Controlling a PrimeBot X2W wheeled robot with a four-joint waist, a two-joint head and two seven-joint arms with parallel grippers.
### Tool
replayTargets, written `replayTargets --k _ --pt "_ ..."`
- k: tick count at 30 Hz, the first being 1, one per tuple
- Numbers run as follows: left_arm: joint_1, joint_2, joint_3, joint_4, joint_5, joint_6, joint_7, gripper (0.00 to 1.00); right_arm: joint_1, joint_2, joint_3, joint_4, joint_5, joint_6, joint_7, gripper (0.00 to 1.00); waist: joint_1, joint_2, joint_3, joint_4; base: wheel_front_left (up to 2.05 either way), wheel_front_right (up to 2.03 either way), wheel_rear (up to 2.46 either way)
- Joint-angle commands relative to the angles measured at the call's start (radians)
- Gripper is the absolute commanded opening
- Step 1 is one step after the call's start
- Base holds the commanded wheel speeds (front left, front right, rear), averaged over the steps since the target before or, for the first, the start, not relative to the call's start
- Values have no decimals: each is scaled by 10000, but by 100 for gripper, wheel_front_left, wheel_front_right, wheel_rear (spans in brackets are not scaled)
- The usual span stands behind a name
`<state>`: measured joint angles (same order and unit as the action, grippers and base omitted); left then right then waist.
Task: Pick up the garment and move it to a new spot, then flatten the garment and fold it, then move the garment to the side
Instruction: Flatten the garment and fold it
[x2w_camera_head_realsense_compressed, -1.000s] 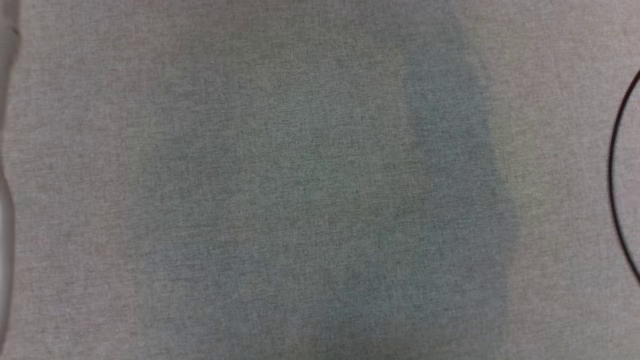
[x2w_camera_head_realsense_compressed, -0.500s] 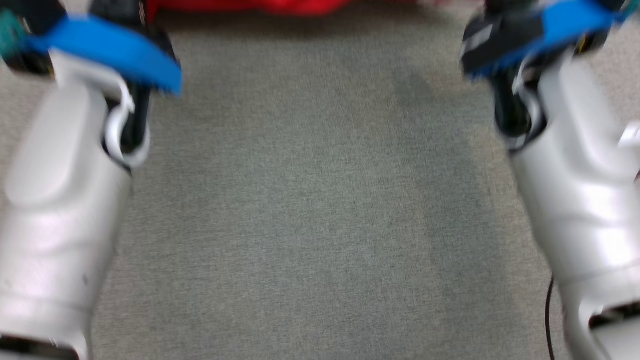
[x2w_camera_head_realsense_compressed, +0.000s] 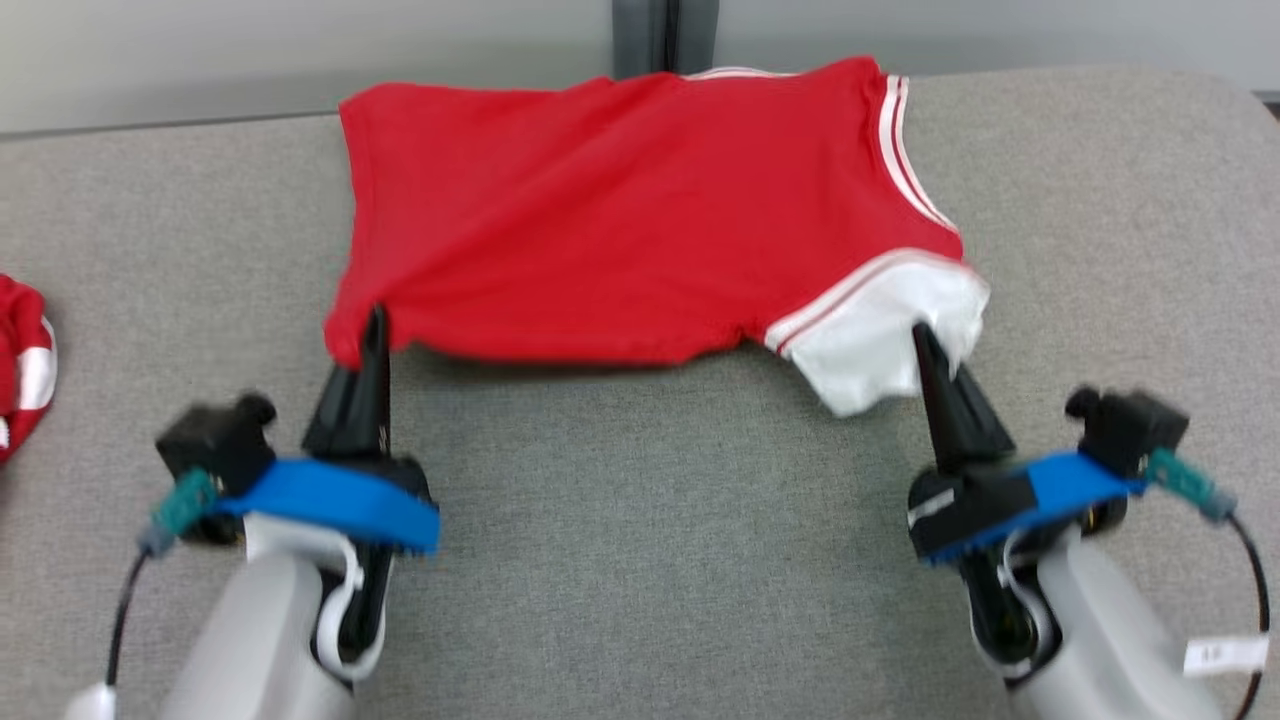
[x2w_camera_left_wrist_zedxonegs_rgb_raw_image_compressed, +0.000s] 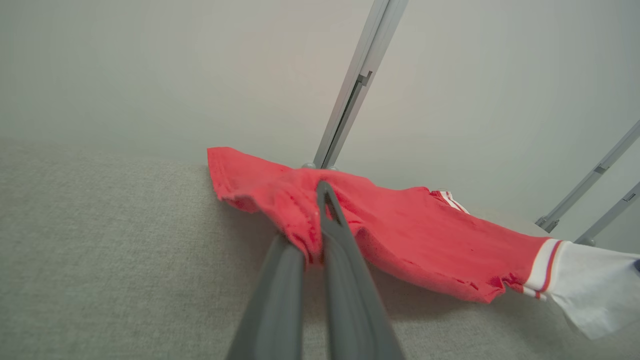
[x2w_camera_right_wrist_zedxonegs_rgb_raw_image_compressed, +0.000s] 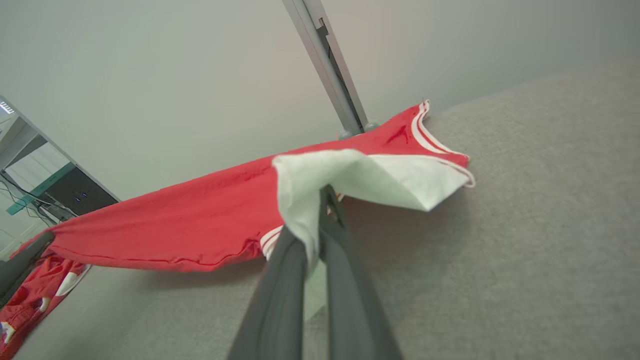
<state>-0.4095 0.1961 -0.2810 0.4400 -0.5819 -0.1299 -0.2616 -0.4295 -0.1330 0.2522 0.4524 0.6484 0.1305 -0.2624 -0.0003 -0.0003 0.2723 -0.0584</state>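
Your left end effector (x2w_camera_head_realsense_compressed: 376, 320) is pinching the shirt (x2w_camera_head_realsense_compressed: 620, 220) at 8 o'clock, the right end effector (x2w_camera_head_realsense_compressed: 920, 337) at 4. You seem to be flattening; folding is waiting.

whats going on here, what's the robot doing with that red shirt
The robot holds a red shirt by its near edge with both arms. The left pincer is shut on a red corner, the right pincer on the white sleeve. That edge is raised off the grey table, while the far part lies on it. Another red garment lies to the left.
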Motion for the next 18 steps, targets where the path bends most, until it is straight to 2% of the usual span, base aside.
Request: replayTargets --k 1,10,18 --pt "351 -32 122 -106 133 -5 -48 0 445 -60 -26 -157 24 5 -34 0 3 3 -137 -28 0 0 0" --pt "2718 -467 445 -641 476 -5 -48 0 3235 -35 -28 -1341 -155 5 -3 0 3 3 -964 114 0 0 0" --pt "4116 -645 862 -988 664 -5 -48 0 5557 160 -457 -2870 -416 5 768 0 3 3 -1659 125 0 0 0"
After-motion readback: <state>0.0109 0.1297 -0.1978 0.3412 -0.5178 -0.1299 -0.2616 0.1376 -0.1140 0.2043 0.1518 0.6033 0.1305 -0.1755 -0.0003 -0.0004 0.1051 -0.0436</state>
